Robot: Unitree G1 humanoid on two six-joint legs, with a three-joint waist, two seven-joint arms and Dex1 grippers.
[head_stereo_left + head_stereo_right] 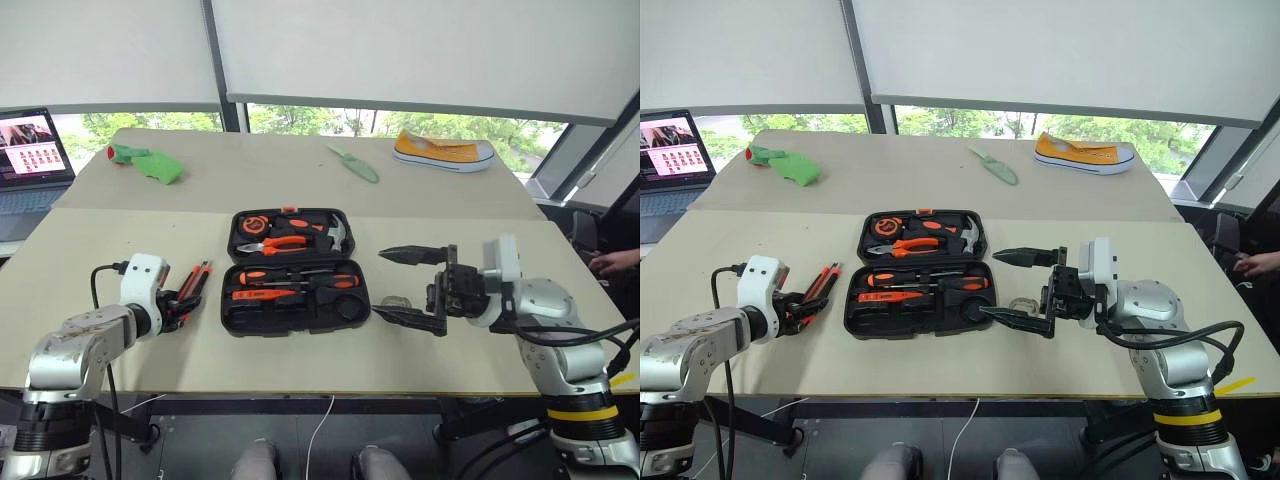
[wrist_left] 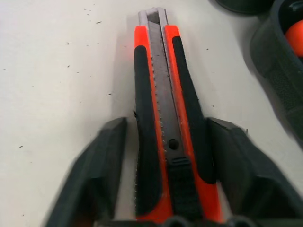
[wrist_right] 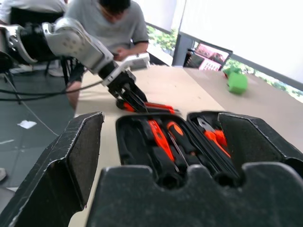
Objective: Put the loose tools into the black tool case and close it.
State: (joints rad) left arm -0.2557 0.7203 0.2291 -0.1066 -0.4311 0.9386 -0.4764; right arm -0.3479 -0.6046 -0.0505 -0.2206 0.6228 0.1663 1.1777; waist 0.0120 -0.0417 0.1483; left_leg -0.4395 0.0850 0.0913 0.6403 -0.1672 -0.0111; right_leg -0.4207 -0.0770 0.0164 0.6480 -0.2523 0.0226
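Left tool (image 2: 165,142) half-closed astride the utility knife (image 2: 165,118) on the worktop (image 2: 57,71), black tool case (image 1: 295,275) just beyond; right tool (image 1: 415,285) gapes empty. Risk: knife squirts sideways under uneven pinch

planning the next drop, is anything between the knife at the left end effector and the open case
Nothing visible. The knife lies on bare table between the left end effector's fingers, just left of the open case.
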